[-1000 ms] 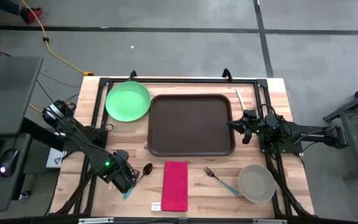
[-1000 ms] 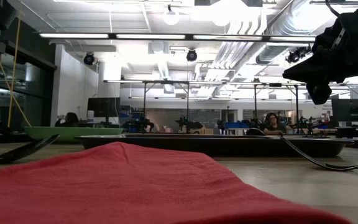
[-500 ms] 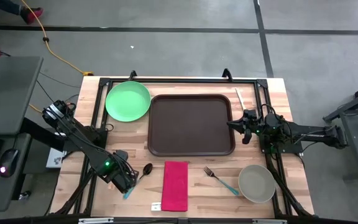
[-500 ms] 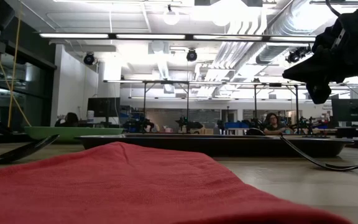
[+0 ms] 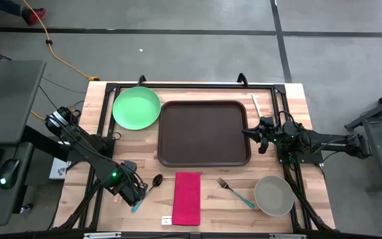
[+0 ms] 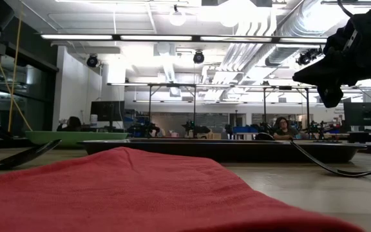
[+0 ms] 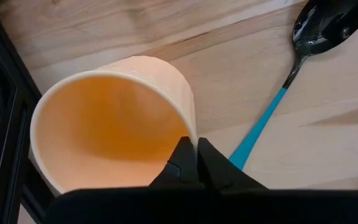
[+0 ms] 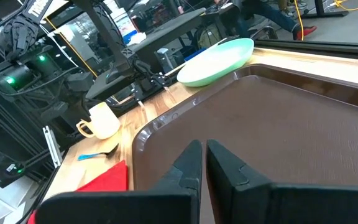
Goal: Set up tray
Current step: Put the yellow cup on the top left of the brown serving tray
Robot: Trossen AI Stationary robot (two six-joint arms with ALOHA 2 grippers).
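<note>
The left gripper (image 7: 197, 163) pinches the rim of a mug at the near left of the table, beside a spoon (image 5: 154, 182). The right gripper (image 5: 249, 133) is pressed together, holding nothing, at the right edge of the tray (image 5: 204, 133). The tray sits mid-table, between a green plate (image 5: 136, 108) and the right arm.

Over the last second the left gripper (image 7: 196, 163), at the lower left of the high view, has closed: its fingers now pinch the near rim of the pale orange mug standing upright beside the teal-handled spoon (image 7: 303, 62). Nothing else on the desk has shifted.
</note>
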